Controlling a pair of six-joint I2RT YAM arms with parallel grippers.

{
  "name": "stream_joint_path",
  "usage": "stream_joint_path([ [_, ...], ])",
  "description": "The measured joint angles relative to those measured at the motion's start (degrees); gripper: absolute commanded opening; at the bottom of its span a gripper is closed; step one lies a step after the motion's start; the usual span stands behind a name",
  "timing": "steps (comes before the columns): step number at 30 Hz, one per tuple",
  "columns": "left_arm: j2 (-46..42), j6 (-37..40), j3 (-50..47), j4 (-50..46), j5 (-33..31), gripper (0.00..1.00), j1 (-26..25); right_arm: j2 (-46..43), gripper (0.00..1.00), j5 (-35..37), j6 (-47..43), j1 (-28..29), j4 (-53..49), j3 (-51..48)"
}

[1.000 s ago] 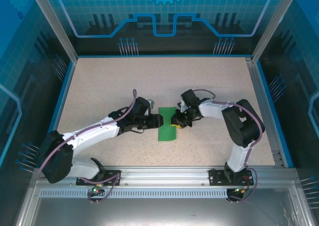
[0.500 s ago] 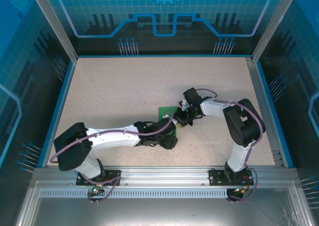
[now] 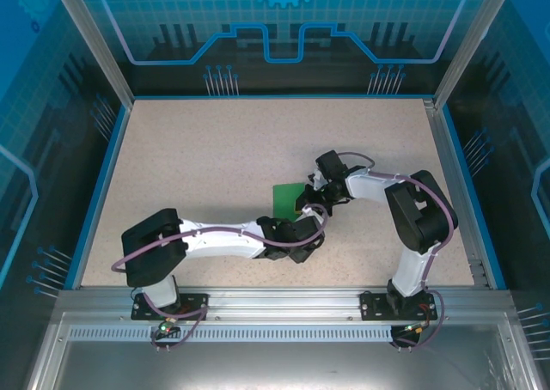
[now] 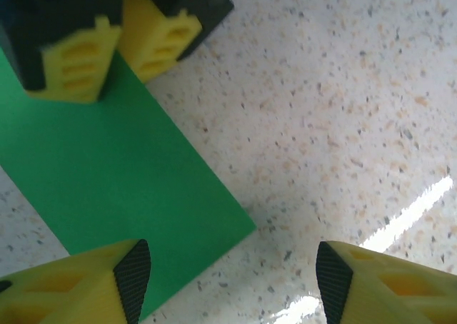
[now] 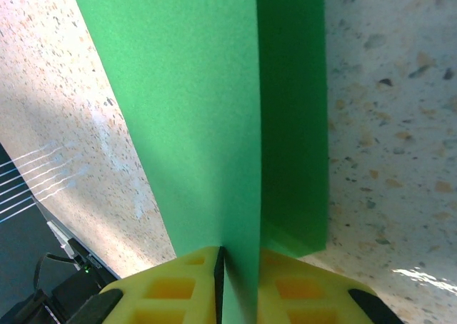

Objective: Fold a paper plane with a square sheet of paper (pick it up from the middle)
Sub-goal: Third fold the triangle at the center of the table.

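Table [image 3: 189, 167]: speckled beige top, nothing new here.
Left arm [image 3: 215, 240]: this is the big change. A second ago it reached at the paper from the left side. Now it has swung round and lies across the near side, wrist tucked under the paper's near end.
Right arm [image 3: 404, 210]: hasn't really budged, still bent in from the right.
Sheet of paper [image 3: 284, 197]: bright green and already doubled over. It lies mid-table between the two wrists, with one corner poking out in the left wrist view.
Left claw [image 4: 232, 277]: spread wide with nothing in it, hovering low over the sheet's near corner and bare table.
Right claw [image 5: 221, 267]: slightly open around a raised flap of the green sheet, with the paper running out from between its pads.
What it means: looks to me like a re-grip. The left let go of its side edge and is lining up on the near end for the next crease, while the right stays around the fold. Still early, no dart shape yet.
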Motion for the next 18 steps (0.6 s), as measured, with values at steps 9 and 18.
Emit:
stream_joint_path([
  [9, 3.0, 1.3, 2.2, -1.0, -3.7, 0.56, 0.0, 0.0, 0.18, -0.3, 0.0, 0.0, 0.0, 0.0],
  [18, 3.0, 1.7, 2.2, -1.8, -5.6, 0.23, 0.0, 0.0, 0.19, -0.3, 0.0, -0.1, 0.0, 0.0],
])
